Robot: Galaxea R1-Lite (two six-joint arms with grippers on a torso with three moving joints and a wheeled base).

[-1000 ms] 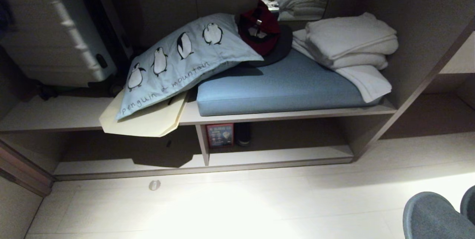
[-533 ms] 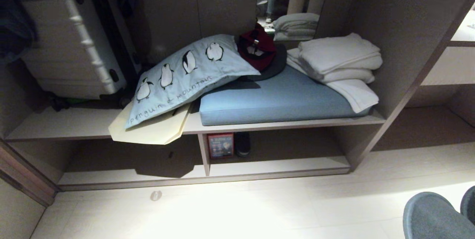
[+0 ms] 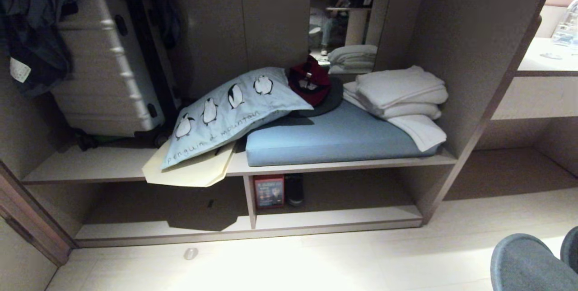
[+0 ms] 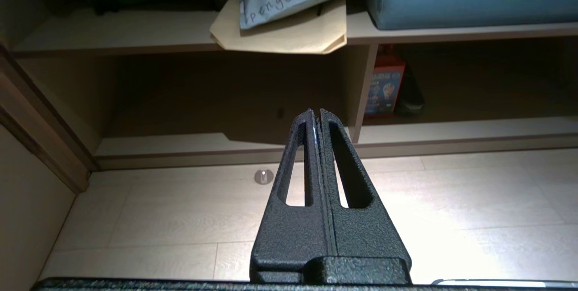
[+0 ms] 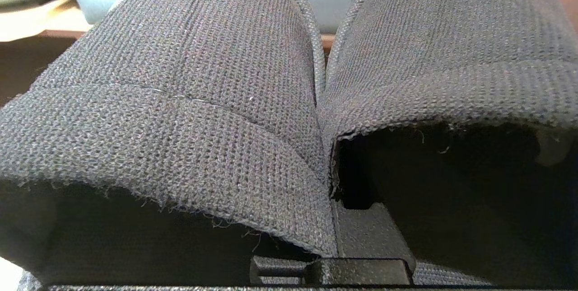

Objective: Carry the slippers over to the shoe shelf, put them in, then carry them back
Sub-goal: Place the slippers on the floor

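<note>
right gripper (image 5: 326,209) pinching both dark charcoal knit fabric slippers (image 5: 189,101) | left gripper (image 4: 316,114) jaws pressed together, empty, before low wood-grain shoe shelf (image 3: 334,214)

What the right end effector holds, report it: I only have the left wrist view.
Observer: The right end effector is shut on the slippers, both pinched side by side.
Operator: Say where they show in the head view.
Observer: Only their toes, at the bottom right corner.
Operator: Report what lies on the blue cushion's right end.
Observer: Folded white towels.
</note>
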